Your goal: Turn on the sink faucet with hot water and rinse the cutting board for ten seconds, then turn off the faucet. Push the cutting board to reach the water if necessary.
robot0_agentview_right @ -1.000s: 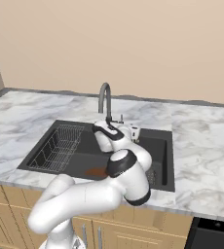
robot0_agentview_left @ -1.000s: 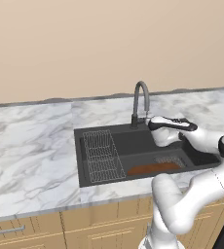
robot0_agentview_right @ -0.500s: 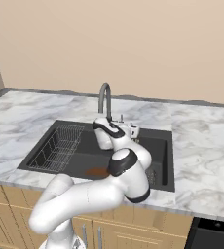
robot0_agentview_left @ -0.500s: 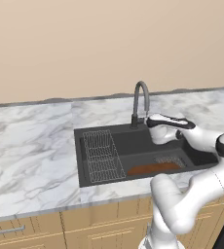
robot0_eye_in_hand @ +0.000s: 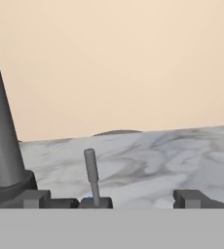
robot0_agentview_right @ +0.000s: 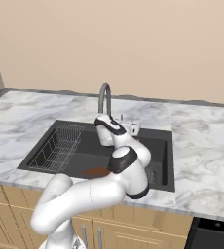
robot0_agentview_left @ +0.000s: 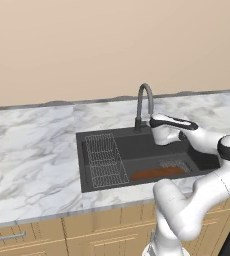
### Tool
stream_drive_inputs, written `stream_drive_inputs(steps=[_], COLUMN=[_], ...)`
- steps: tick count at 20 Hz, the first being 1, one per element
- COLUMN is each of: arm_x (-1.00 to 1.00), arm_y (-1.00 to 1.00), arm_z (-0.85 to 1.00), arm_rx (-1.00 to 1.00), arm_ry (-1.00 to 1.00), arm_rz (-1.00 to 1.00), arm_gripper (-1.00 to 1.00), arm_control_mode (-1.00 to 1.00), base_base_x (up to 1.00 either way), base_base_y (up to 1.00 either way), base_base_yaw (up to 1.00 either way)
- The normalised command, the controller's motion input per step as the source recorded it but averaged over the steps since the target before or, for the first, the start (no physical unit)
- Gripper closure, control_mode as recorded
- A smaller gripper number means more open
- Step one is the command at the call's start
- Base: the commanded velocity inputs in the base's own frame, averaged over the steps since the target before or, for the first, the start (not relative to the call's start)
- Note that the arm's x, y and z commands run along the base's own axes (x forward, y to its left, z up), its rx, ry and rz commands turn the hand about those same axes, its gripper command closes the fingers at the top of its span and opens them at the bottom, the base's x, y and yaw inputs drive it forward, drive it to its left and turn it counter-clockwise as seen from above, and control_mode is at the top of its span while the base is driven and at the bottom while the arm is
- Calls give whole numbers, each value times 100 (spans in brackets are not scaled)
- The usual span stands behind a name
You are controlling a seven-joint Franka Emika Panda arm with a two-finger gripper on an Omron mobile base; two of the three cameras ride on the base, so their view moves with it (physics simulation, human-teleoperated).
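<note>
The sink (robot0_agentview_left: 152, 150) sits in the marbled counter (robot0_agentview_left: 32, 150), and everything else is placed from it. A wire rack (robot0_agentview_left: 104, 160) fills its left part; the cutting board (robot0_agentview_left: 157, 173) lies flat on the floor at the front edge, beside the drain strainer (robot0_agentview_left: 173, 164). The sink faucet (robot0_agentview_left: 143, 106) rises from the back rim. The gripper (robot0_eye_in_hand: 114, 198) hovers over that rim — fingers (robot0_eye_in_hand: 33, 198) wide apart, holding nothing — with the faucet's small lever (robot0_eye_in_hand: 91, 176) upright between them.
</note>
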Motion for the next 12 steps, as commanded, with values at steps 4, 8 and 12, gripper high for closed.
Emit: stream_drive_inputs(steps=[4, 8, 12], arm_x=[26, 23, 11], arm_y=[0, 0, 0], arm_z=[-8, -13, -21], arm_rx=[0, 0, 0], arm_ry=[0, 0, 0], arm_rz=[0, 0, 0], arm_gripper=[-100, -100, -100], arm_control_mode=[-100, -100, -100], base_base_x=[0, 0, 0], base_base_y=[0, 0, 0], base_base_yaw=[0, 0, 0])
